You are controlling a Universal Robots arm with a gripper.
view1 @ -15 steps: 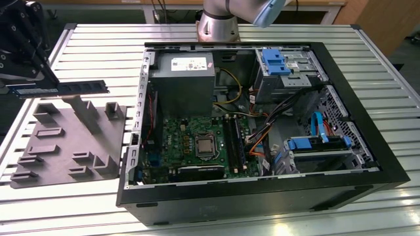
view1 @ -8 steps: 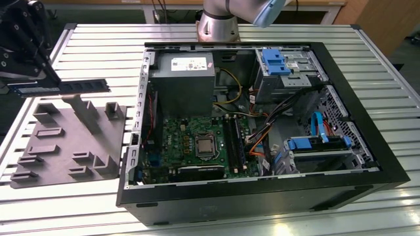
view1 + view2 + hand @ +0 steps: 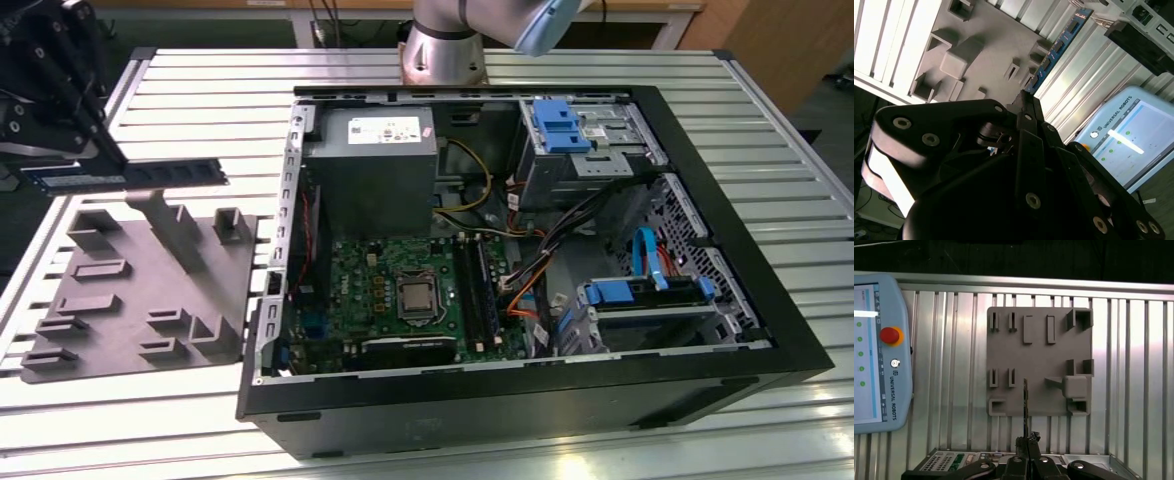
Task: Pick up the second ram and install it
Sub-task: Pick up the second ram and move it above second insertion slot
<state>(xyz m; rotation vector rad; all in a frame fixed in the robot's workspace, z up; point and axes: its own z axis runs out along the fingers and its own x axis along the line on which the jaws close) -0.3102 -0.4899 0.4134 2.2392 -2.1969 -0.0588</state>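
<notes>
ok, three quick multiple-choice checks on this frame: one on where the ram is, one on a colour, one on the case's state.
1. Where is the second ram?
A) plugged into a slot
B) held in the gripper above the grey fixture plate
C) dropped on the floor

2. What colour is the round button on the teach pendant?
A) red
B) green
C) white

3. How does the PC case lie?
A) upright, panel on
B) on its side, panel on
C) on its side, open, motherboard exposed

Answers:
1 B: the gripper is shut on the middle, and the board juts out over the plate.
2 A: it is red in a yellow ring in the first wrist view.
3 C: the exterior view looks straight in at the motherboard.
</notes>
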